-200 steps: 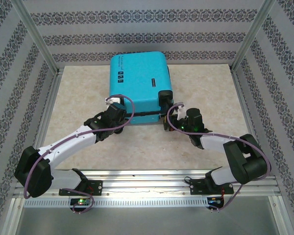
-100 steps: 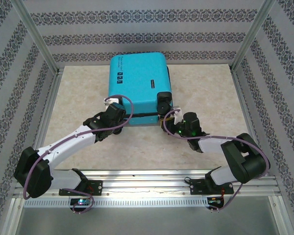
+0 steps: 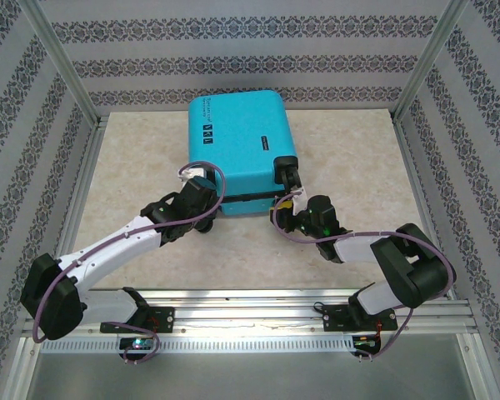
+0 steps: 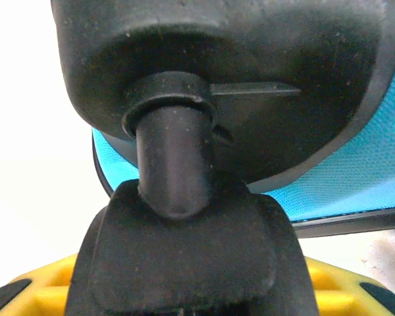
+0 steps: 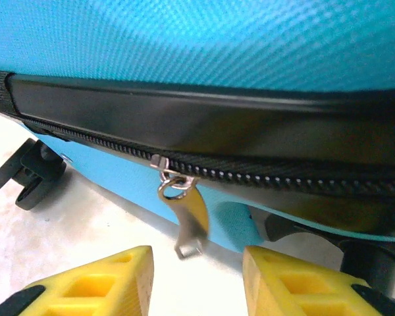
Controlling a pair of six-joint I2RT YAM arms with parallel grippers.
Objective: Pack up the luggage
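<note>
"Top external view first: where does the luggage (image 3: 237,142) sit?"

"Flat on the desk (image 3: 358,167), lid down, toward 12 o'clock from my bases. The zipper (image 5: 250,172) along its near edge looks closed where my right wrist camera sees it."

"And your grippers?"

"My left gripper (image 3: 202,180) is at the case's 7 o'clock corner, closed on a black wheel (image 4: 184,257). My right gripper (image 5: 197,283) is at the 5 o'clock corner with its fingers apart. The zipper pull (image 5: 187,220) hangs just above the gap, touching neither finger."

"What could go wrong?"

"The pull is thin and dangles freely. If I close off-centre, I judge it could swing aside and I would pinch air or the zipper tape. The wheel also swivels on its stem, so a hard tug on the zipper could turn the case under my left grip."
</note>
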